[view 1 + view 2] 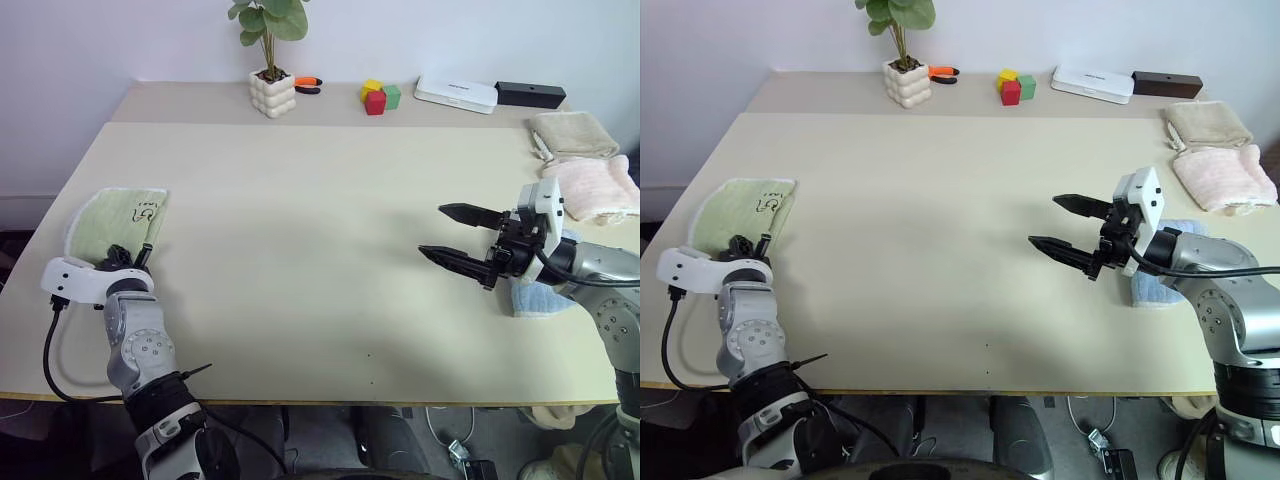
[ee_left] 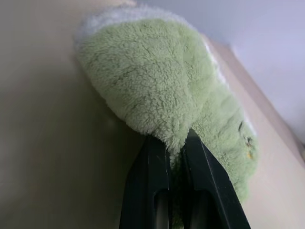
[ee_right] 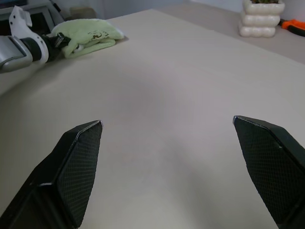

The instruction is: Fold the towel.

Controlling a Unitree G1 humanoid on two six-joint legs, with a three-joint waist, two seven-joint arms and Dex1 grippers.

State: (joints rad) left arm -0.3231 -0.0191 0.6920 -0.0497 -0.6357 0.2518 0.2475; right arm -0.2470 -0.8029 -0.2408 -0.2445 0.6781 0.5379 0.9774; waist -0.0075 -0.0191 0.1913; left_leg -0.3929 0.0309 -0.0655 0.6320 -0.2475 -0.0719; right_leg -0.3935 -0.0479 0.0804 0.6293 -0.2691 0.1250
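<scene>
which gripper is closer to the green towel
Left. The left gripper is shut on the green towel at the table's left edge. The right gripper hangs open above the table's right side, far across from it.

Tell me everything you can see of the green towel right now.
The green towel is light green, fluffy terry with a whitish stitched edge and a small dark embroidered mark near one corner. It lies folded into a compact, rounded bundle near the table's left edge, the mark facing up. The left gripper is shut on a fold of its near edge, the pile bulging over the two black fingers. Otherwise it touches just the tabletop. The right gripper hangs open, well away from it.
</scene>
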